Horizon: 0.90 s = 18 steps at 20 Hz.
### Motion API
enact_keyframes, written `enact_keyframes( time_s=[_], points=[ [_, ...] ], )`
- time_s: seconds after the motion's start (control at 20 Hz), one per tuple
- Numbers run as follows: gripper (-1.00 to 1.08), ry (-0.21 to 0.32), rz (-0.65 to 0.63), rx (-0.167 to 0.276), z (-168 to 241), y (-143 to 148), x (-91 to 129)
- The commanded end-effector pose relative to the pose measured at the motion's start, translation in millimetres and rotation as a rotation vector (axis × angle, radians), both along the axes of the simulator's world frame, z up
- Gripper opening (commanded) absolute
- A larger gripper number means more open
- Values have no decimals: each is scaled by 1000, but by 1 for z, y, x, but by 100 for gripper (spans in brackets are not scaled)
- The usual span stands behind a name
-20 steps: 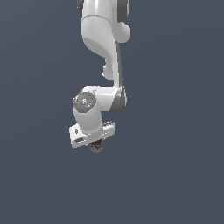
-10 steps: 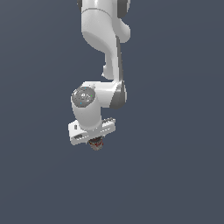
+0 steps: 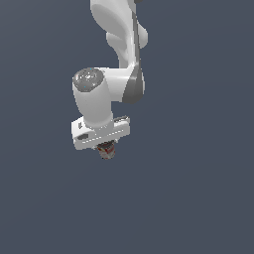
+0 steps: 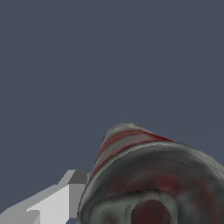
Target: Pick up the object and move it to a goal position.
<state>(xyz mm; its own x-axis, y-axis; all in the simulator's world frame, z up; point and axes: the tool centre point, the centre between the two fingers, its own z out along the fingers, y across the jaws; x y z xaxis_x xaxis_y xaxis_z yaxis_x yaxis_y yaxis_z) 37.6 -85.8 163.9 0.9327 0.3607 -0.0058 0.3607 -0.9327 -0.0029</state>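
Red-white-brown labelled can (image 3: 106,150) sits directly under the white gripper (image 3: 105,147), much narrower than the gripper body and protruding just below it, against plain grey background. Gripper is pinched onto the can. In the wrist view the can's dark round end (image 4: 153,188) fills the foreground, with one pale finger (image 4: 52,203) touching its side.

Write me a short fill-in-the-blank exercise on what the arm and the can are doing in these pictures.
1. The small can sits directly beneath the white ____.
2. In the exterior view, only the arm and the can stand out against a plain dark ____ background.
3. The can's label shows streaks of white, brown and ____.
4. The gripper has its jaws ____ on the can.

Missing words: gripper; grey; red; shut
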Motion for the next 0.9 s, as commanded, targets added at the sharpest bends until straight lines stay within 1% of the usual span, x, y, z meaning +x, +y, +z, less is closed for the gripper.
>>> enact_keyframes(
  time_s=[0.0,0.45,0.65,0.85],
  points=[
    [-100,-6,0,-1,29,-1,-7],
    [-100,-6,0,0,111,-6,-30],
    [-100,-6,0,0,134,-7,-36],
    [-100,-6,0,0,146,-8,-38]
  ],
)
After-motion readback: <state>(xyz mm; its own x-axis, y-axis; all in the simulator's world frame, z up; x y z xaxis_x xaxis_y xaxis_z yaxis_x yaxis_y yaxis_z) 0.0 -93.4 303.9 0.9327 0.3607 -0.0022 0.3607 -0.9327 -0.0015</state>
